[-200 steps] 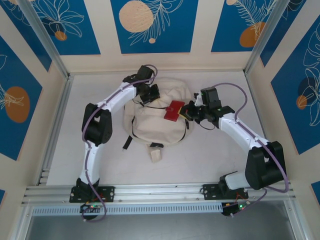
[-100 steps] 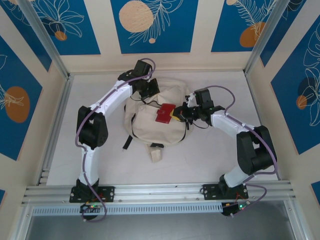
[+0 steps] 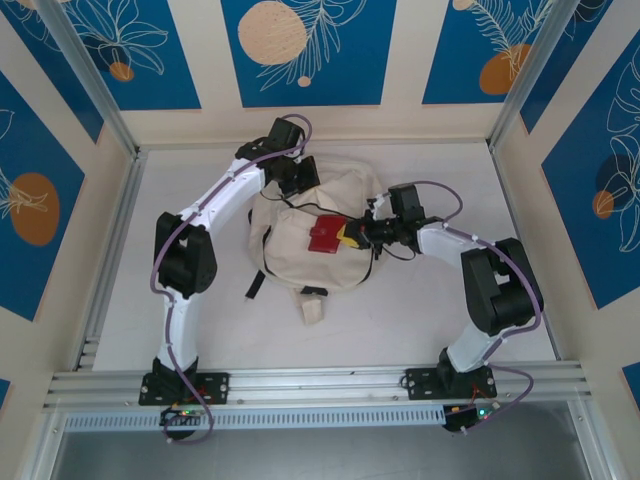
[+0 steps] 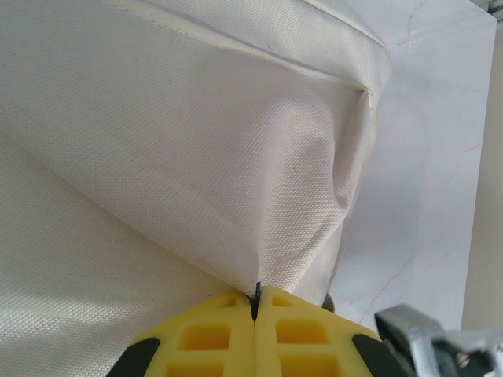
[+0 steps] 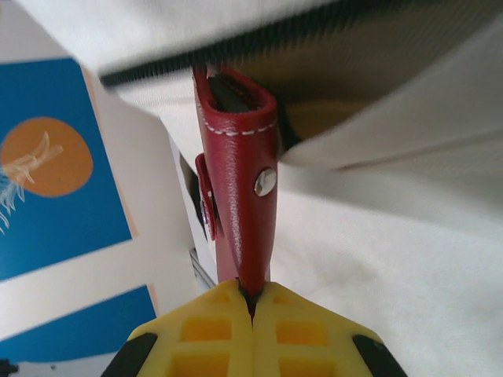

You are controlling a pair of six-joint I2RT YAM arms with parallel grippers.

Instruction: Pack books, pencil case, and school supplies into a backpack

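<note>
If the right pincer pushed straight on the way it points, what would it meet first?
Probably the open mouth of the backpack: the red case held in the right pincer aims at the dark gap under the black zip. Depth is unclear.

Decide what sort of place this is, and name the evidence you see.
Probably a robot test cell: left arm and right arm bolted to an aluminium rail, blue printed panels walling in the table, a backpack laid out centre.
</note>
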